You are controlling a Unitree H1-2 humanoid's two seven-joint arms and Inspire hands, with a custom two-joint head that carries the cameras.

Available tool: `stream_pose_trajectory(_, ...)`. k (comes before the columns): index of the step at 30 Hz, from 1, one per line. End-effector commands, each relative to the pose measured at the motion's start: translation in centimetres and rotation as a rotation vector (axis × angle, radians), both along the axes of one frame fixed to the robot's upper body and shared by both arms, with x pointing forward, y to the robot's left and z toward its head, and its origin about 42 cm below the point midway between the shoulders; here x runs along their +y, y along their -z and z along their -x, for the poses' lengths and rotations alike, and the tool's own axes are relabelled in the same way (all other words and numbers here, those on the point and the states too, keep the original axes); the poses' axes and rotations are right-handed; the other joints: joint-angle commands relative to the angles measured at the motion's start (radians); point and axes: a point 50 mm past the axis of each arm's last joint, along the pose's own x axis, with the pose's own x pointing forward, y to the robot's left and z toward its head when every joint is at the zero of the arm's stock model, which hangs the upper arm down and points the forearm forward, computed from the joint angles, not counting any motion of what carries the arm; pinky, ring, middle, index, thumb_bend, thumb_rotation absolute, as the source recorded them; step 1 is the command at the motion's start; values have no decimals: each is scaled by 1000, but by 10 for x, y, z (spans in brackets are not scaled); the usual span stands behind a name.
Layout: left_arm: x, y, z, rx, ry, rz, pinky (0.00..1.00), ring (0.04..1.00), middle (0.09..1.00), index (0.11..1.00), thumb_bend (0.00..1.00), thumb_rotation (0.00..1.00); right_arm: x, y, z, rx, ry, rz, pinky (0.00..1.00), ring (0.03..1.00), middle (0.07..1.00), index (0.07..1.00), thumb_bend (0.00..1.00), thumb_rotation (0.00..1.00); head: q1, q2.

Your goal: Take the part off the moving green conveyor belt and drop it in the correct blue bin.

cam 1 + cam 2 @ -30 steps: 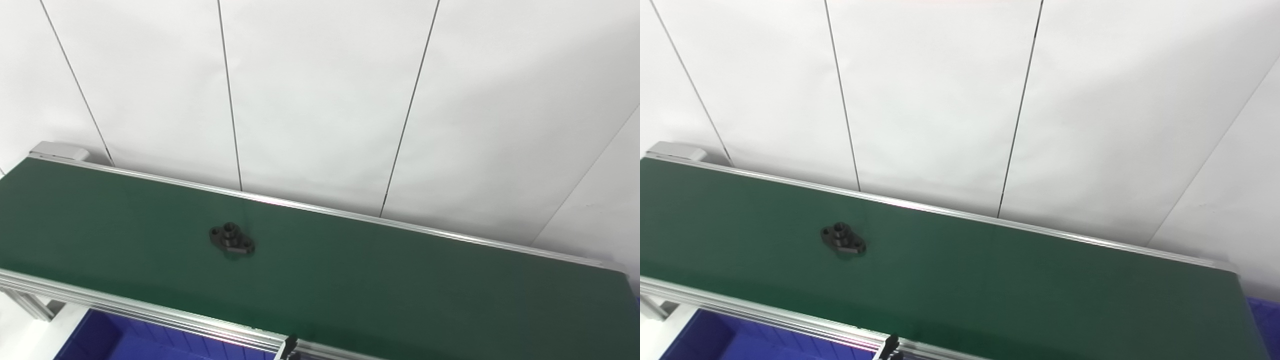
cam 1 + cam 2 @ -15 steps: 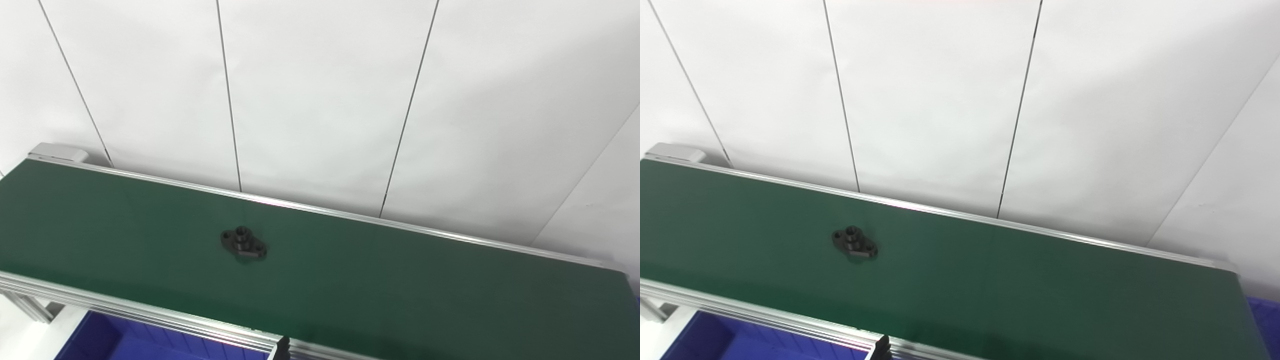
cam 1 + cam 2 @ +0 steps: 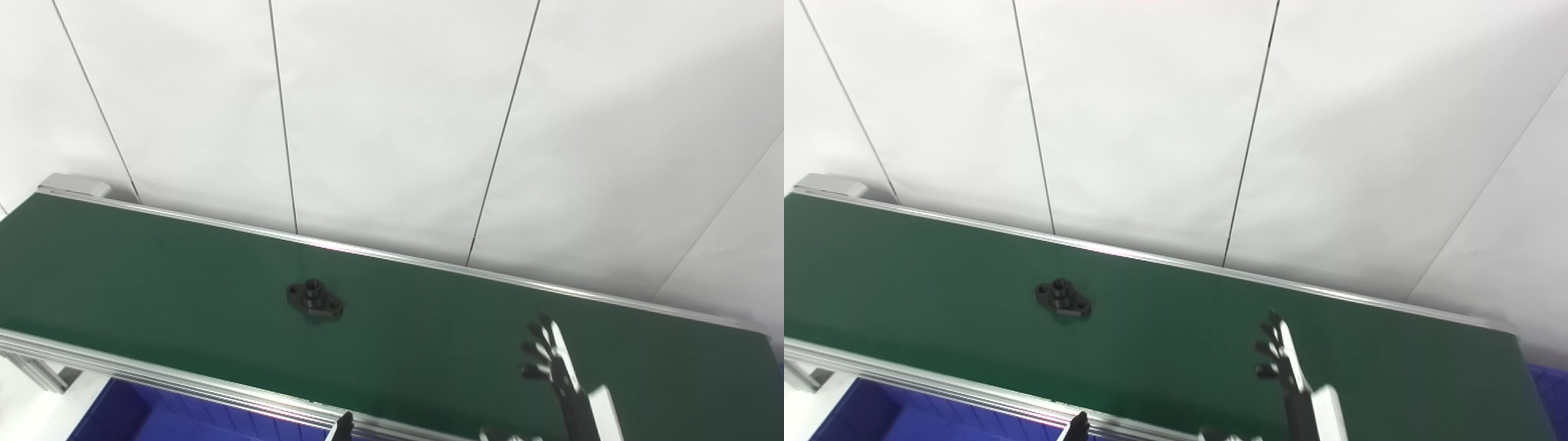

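Note:
A small black flanged part [image 3: 315,300] with a raised hub and two bolt holes lies flat on the green conveyor belt [image 3: 153,269], left of the middle. My right hand [image 3: 566,383] rises over the belt's near right portion, well to the right of the part. It is open, fingers spread and pointing up, holding nothing. At the bottom edge only a dark fingertip of my left hand [image 3: 343,427] shows, just past the belt's front rail. The remainder of that hand is out of frame.
A blue bin [image 3: 128,416] sits below the belt's front rail [image 3: 184,383] at lower left. Another blue bin's corner [image 3: 1549,386] shows past the belt's right end. White wall panels stand behind the far rail [image 3: 429,263].
The part has ridden the belt to the right. My right hand has come up into view at lower right, where nothing showed before. The dark fingertip slid slightly left.

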Motion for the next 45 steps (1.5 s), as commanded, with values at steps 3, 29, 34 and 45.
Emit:
stream_pose_trajectory(3, -3, -9, -1, -47, -8, 30, 966, 1000, 1000, 1000, 691, 960, 5, -12, -23, -19, 19, 57, 663, 813, 908, 985, 904, 765, 3, 7)
stream_pose_trajectory(29, -16, -13, -4, -53, -1, 68, 968, 1000, 1000, 1000, 591, 951, 91, -29, -156, -13, -26, 591, 726, 828, 875, 928, 974, 693, 38, 17)
stream_pose_trajectory(34, -20, -15, -2, -48, -1, 75, 960, 1000, 1000, 1000, 593, 955, 111, -22, -165, -32, -41, 684, 671, 781, 841, 907, 985, 679, 46, 23)
stream_pose_trajectory(45, -28, -19, 4, -37, -4, 87, 947, 999, 1000, 1000, 612, 950, 140, -12, -177, -8, -68, 782, 485, 627, 773, 877, 976, 680, 68, 43)
